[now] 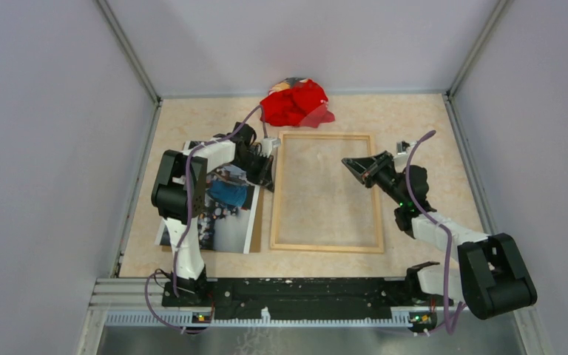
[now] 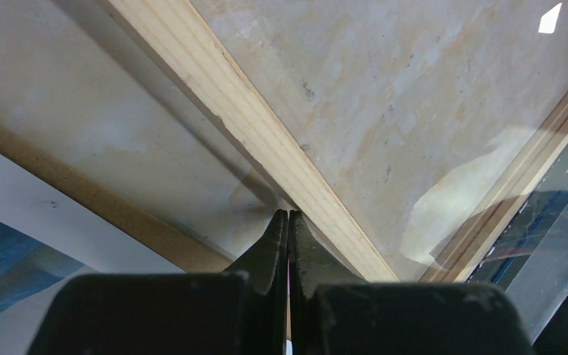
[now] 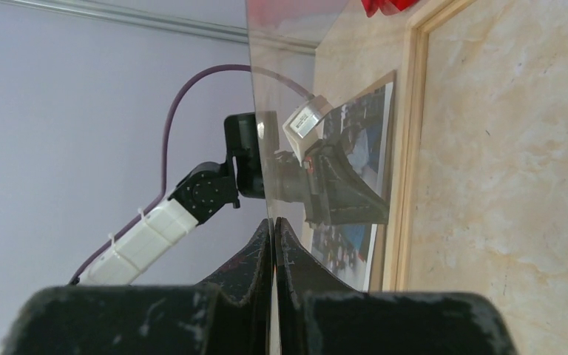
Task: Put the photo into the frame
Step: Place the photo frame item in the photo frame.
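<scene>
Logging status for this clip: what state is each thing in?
photo: lying flat, outside frame.
frame: lying flat, no photo inside.
clear pane: pinched at opposite edges, over frame.
left gripper: shut on clear pane.
right gripper: shut on clear pane.
red cloth: crumpled.

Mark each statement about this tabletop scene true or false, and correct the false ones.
1. The photo lies inside the frame. False: the photo lies outside it, to the frame's left.
2. A red cloth sits at the far edge of the table. True.
3. The right gripper is wide open. False: it is shut, pinching the edge of a clear pane.
4. The left gripper is shut, at the frame's left rail. True.
</scene>
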